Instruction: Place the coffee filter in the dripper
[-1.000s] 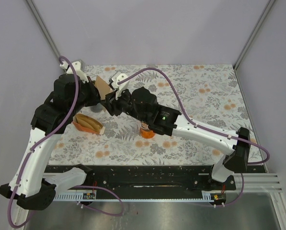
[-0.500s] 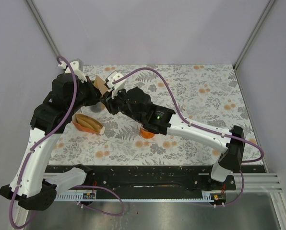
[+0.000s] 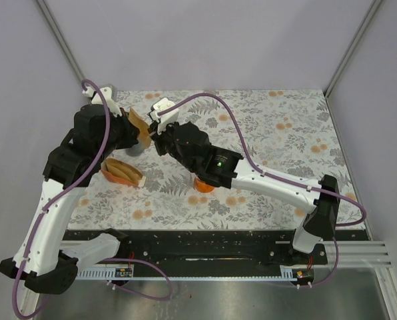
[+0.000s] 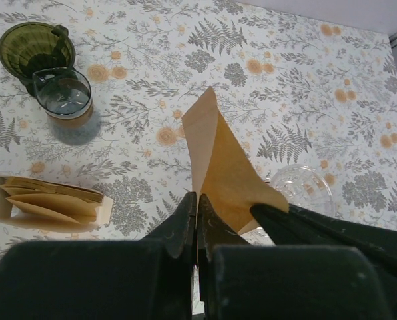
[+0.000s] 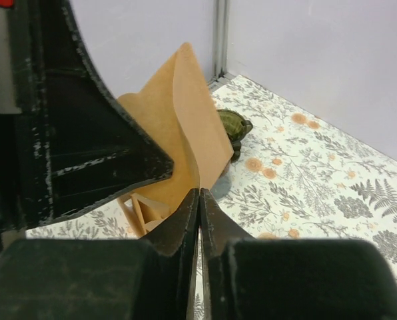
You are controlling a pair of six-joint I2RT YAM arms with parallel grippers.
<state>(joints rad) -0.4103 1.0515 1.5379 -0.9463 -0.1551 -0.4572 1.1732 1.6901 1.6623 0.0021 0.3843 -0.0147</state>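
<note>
- The left gripper is clenched on the coffee filter. Its two fingers are pressed together on the paper's lower edge, and that edge is hidden behind them.
- The right gripper is likewise pinched tight on the same filter at another lower corner, so the paper stands upright between the two, off the table.
- In the right wrist view the left arm's dark fingers fill the left side and cover much of the filter's near face.
- The dripper, dark green, stands ahead and far to the left of the left gripper, empty and well apart from the filter. From the right wrist only a sliver of it shows past the paper's edge.
- A glass cup sits just beside the dripper, on the side nearer the gripper. Whether they touch I cannot tell.
- A filter holder with folded papers lies left of the left gripper.
- A clear glass piece, right of the filter, is partly cut off by the right arm's finger.
- From above, an orange object is mostly hidden under the right arm, and the dripper cannot be made out there.
</note>
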